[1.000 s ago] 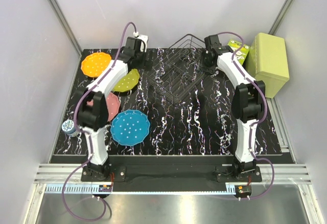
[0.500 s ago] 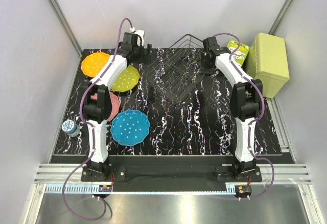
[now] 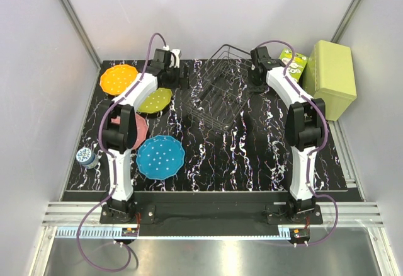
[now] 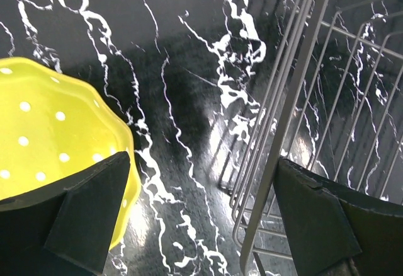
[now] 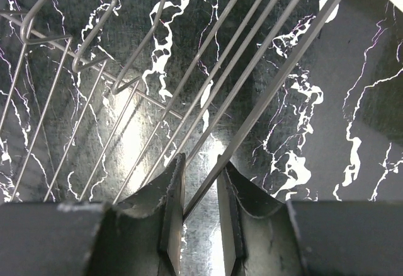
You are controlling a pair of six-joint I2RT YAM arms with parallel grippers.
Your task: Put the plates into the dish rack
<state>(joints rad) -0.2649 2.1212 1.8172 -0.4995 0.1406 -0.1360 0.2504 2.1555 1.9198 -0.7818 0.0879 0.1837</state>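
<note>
The black wire dish rack (image 3: pixel 216 94) stands at the back middle of the table. My right gripper (image 3: pixel 255 82) is at its right rim; in the right wrist view the gripper (image 5: pixel 200 208) is shut on a thick rim wire of the rack (image 5: pixel 277 80). My left gripper (image 3: pixel 182 77) is open and empty between the yellow-green plate (image 3: pixel 155 100) and the rack's left edge. In the left wrist view the left gripper (image 4: pixel 201 219) has that plate (image 4: pixel 44 125) on its left and the rack (image 4: pixel 296 99) on its right. The orange plate (image 3: pixel 118 79), the pink plate (image 3: pixel 136 131), partly under the left arm, and the blue plate (image 3: pixel 160 157) lie flat at the left.
A light green box (image 3: pixel 332 75) stands at the back right with a green and white packet (image 3: pixel 293 62) beside it. A small dotted cup (image 3: pixel 85 157) stands at the table's left edge (image 3: pixel 74 175).
The rack has shifted and turned slightly in my right gripper's hold. My left gripper has moved down. The plates have not moved.
</note>
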